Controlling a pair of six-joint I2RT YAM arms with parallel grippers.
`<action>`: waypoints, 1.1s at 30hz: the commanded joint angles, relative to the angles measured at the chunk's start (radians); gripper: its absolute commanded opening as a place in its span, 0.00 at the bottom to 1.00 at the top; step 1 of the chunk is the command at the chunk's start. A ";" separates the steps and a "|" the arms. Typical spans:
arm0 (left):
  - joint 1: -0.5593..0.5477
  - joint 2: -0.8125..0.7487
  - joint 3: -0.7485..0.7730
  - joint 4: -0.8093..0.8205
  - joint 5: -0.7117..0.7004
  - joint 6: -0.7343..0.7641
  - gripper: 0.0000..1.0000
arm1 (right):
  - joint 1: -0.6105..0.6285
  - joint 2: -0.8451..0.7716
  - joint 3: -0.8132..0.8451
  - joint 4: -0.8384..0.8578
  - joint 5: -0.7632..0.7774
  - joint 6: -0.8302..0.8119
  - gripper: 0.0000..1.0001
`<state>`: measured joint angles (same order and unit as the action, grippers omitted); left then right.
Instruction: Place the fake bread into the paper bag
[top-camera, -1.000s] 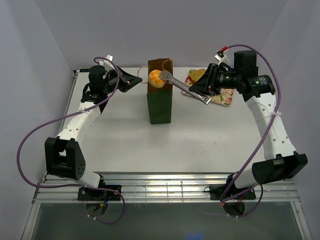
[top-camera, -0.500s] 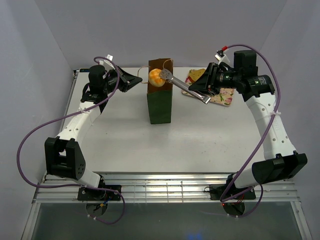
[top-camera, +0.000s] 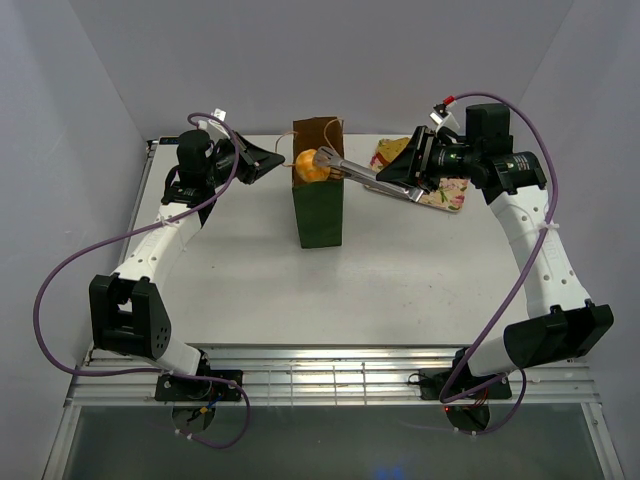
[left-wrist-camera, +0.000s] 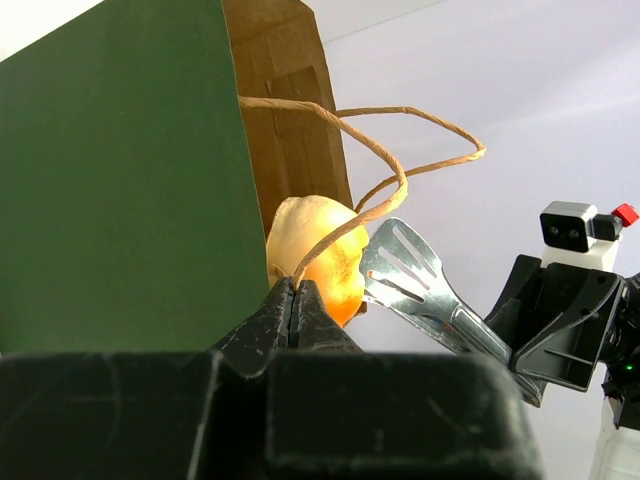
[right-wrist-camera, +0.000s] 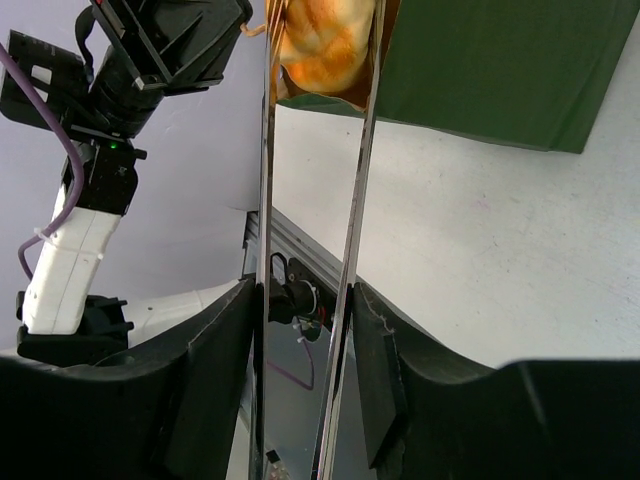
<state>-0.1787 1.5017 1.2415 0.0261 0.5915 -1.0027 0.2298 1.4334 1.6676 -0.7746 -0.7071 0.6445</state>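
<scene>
The dark green paper bag (top-camera: 320, 212) stands upright at the table's back middle. My left gripper (top-camera: 276, 162) is shut on one tan loop handle (left-wrist-camera: 385, 150) and holds it out to the left. My right gripper (top-camera: 410, 180) is easing its squeeze on metal tongs (top-camera: 365, 176), and the tongs grip a roundish golden bun (top-camera: 309, 166) inside the bag's open mouth. The left wrist view shows the bun (left-wrist-camera: 318, 255) against the brown inner wall, with the slotted tong blade (left-wrist-camera: 405, 272) beside it. The right wrist view shows the bun (right-wrist-camera: 320, 40) between the tong arms (right-wrist-camera: 357, 190). I cannot see other bread pieces.
A flat floral-patterned tray (top-camera: 447, 192) lies at the back right, mostly hidden behind my right gripper. White walls close in the back and sides. A metal rail runs along the table's near edge (top-camera: 330, 360).
The tongs and bun have barely moved at the bag's mouth. The left gripper has kept its hold on the handle.
</scene>
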 joint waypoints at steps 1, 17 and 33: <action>0.002 -0.026 0.023 0.000 0.018 0.013 0.00 | 0.003 -0.013 0.035 0.055 -0.005 -0.011 0.49; 0.002 -0.031 0.018 0.001 0.021 0.010 0.00 | -0.052 -0.021 0.153 -0.017 0.051 -0.043 0.52; 0.004 -0.031 0.015 -0.009 0.040 0.013 0.00 | -0.415 0.070 0.280 0.044 -0.017 0.032 0.50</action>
<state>-0.1787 1.5017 1.2415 0.0238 0.6106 -1.0027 -0.1234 1.4574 1.8767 -0.7952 -0.6968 0.6479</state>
